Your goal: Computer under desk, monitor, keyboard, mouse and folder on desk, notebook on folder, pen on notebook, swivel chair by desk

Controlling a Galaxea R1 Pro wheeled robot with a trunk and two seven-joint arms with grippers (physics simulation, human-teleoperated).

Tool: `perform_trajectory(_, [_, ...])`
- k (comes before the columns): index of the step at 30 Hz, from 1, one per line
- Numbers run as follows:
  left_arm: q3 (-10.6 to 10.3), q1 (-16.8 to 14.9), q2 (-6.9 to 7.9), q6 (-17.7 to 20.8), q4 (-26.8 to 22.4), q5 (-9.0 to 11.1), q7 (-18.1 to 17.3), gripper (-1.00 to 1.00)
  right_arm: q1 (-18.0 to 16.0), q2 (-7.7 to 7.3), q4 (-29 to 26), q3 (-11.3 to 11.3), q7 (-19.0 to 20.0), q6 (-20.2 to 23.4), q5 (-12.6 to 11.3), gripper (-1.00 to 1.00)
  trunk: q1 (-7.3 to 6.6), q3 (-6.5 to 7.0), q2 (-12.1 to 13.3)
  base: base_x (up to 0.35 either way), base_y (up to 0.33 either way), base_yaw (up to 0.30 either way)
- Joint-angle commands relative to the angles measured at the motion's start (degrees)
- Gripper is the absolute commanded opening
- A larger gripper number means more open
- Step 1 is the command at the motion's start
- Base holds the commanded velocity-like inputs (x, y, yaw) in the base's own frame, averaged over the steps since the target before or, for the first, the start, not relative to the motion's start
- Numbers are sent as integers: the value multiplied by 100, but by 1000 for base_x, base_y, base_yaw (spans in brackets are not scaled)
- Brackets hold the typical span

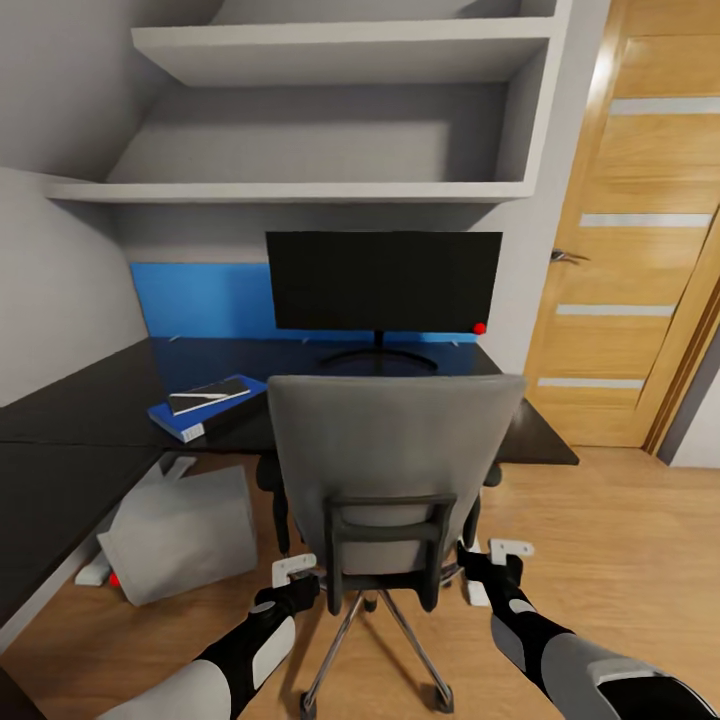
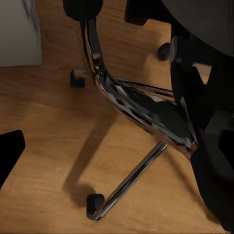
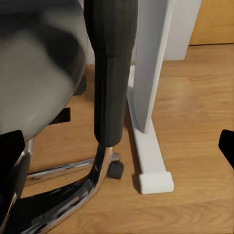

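While my left claw and right claw flank the swivel chair, both spread wide and holding nothing, I judge an even push on both sides will roll it straight; its tall grey back faces me, tucked against the desk below the monitor

Even soft light — faint floor shadows, wrist views blurred.

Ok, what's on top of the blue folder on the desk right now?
On the folder lies the dark notebook, with a slim white pen across its cover. All sit on the desk, left of the monitor. The folder's middle is covered by the notebook.
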Motion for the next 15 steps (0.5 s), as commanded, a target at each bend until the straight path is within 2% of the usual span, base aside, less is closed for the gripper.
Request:
perform_trajectory(1, [-51,-4,2,-18,-2,51,35,100,-4,0,0,57,-11,-16,-46,100,0,-6,-2,51,0,0])
perform_trajectory(5, [-53,-4,2,-22,-15,43,35,100,-4,0,-1,57,-11,-15,-46,100,0,-6,-2,21,0,0])
perform_trajectory(13, [-53,-4,-7,-15,-52,50,55,100,-4,0,-1,57,-11,-15,-46,100,176,-149,-323,2,0,0])
perform_trajectory(15, [-52,-4,-7,-18,-62,49,58,100,-4,0,-1,57,-10,-15,-46,100,176,-149,-323,0,0,0])
